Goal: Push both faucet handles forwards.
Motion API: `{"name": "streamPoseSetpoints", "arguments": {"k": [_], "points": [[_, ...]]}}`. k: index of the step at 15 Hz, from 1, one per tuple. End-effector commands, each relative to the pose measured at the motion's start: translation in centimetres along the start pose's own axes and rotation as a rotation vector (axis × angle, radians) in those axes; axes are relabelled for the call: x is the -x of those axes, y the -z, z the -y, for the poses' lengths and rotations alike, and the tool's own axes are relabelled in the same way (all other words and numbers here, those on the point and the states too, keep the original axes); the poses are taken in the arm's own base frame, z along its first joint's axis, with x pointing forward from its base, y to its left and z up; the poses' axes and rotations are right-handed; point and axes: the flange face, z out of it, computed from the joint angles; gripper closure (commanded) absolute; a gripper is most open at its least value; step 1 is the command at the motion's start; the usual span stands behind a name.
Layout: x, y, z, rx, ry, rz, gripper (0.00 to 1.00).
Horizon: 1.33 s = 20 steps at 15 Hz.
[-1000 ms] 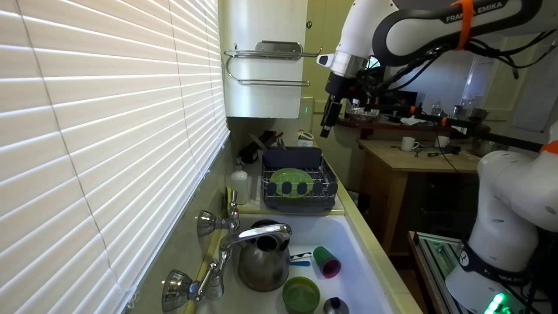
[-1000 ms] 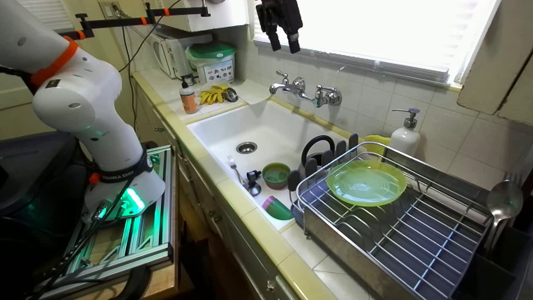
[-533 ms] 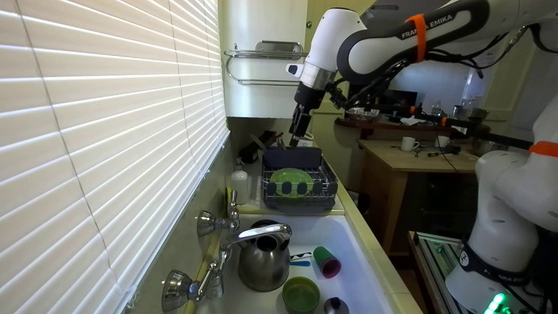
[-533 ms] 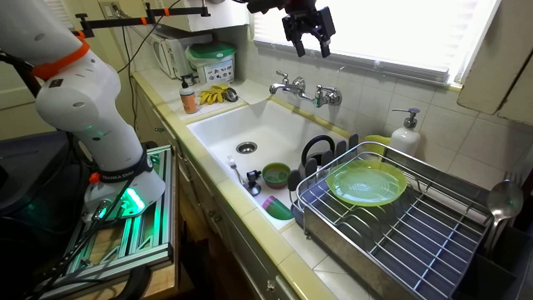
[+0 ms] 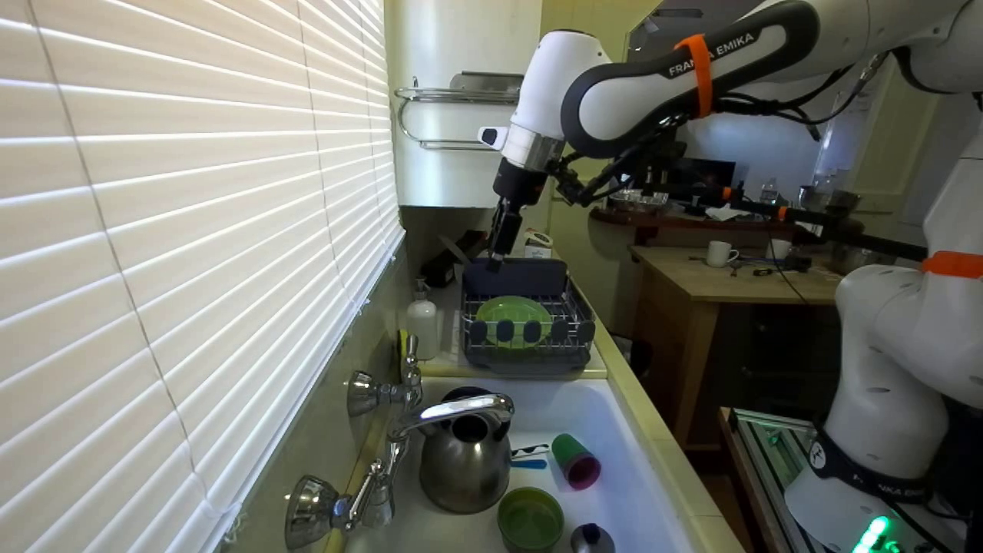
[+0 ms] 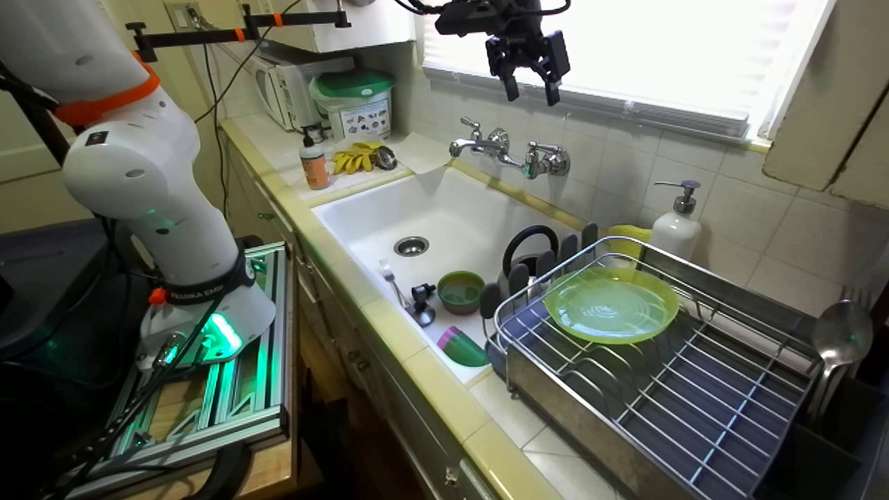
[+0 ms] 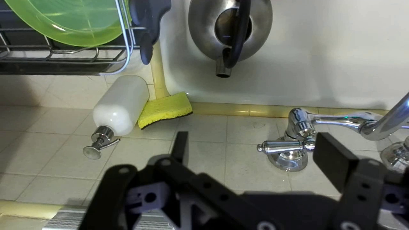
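Two chrome faucet handles are mounted on the tiled wall, either side of the curved chrome spout point(image 5: 453, 412). In an exterior view the nearer handle point(image 5: 364, 499) slants and the farther handle point(image 5: 412, 359) points up. Both also show in an exterior view, the left handle point(image 6: 471, 126) and the right handle point(image 6: 547, 150). In the wrist view one handle point(image 7: 282, 146) points left between the spread fingers, below them; only the base of the other point(image 7: 394, 156) shows, at the right edge. My gripper point(image 7: 252, 148) is open and empty, apart from the faucet and above it point(image 5: 495, 263) point(image 6: 533, 97).
A steel kettle point(image 5: 465, 470) stands in the white sink with a green bowl point(image 5: 530, 518) and a cup point(image 5: 574, 461). A dish rack point(image 6: 694, 389) holds a green plate point(image 6: 611, 305). A soap bottle point(image 7: 119, 105) and yellow sponge point(image 7: 166, 108) lie near the wall. Blinds point(image 5: 192, 192) hang above.
The arm has swung toward the window wall and lowered, bringing the open gripper closer above the faucet. The handles, kettle and dishes have not moved.
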Motion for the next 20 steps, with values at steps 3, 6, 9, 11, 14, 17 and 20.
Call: {"name": "streamPoseSetpoints", "arguments": {"k": [3,6,9,11,14,17,20], "points": [[0.0,0.0,0.0,0.0,0.0,0.0,0.0],[-1.8,-0.8,0.5,-0.02,0.007,-0.025,0.0],[-4.1,-2.1,0.5,0.008,0.022,-0.048,0.08],[-5.5,-3.2,0.4,0.016,0.041,-0.078,0.35],[-7.7,-5.3,1.3,0.018,0.075,-0.133,0.58],[-9.6,-7.6,2.6,0.019,0.135,-0.189,0.81],[-10.6,-9.7,4.6,-0.026,0.179,-0.202,0.99]]}}
